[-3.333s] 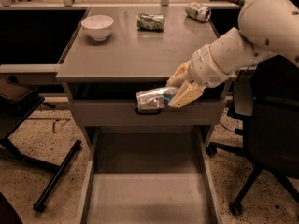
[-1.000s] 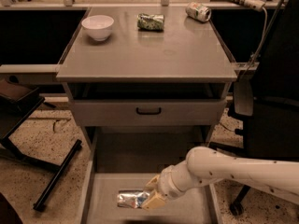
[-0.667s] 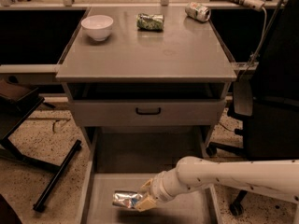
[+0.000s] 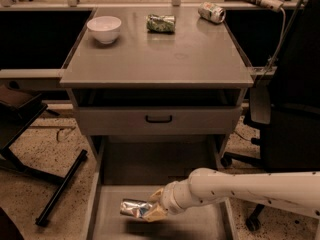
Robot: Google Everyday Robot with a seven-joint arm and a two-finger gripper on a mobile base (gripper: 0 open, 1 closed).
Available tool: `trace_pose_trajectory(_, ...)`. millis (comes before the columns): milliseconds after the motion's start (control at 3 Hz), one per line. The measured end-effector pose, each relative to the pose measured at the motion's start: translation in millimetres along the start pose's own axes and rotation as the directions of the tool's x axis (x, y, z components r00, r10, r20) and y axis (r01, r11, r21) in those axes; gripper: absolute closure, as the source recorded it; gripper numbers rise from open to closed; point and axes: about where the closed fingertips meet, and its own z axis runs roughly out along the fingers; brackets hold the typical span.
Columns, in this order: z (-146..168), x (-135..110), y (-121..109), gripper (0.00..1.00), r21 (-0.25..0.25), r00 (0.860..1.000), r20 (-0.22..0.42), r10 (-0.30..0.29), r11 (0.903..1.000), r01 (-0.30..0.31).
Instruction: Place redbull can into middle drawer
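We see the can (image 4: 131, 207) on its side, clamped between the gripper's (image 4: 149, 209) 2 fingers | low inside the open drawer (image 4: 202, 227) | arm (image 4: 240, 186) reaching in level from the right.

End effector (image 4: 153, 211) (gripping redbull can (image 4: 131, 207)) sits between middle drawer (image 4: 93, 211) walls, clear above.

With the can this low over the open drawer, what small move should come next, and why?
Probably lower a touch, then open the fingers. The gripper is shut on the redbull can, holding it on its side over the floor of the middle drawer. A shadow beneath the can suggests it hangs just above the floor.
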Motion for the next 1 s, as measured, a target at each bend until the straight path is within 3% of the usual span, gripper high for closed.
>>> trace_pose_trajectory(1000, 82.8, 1.1, -67.6, 1.0, 0.073, 0.997, 0.017, 0.078, 0.9942, -0.079)
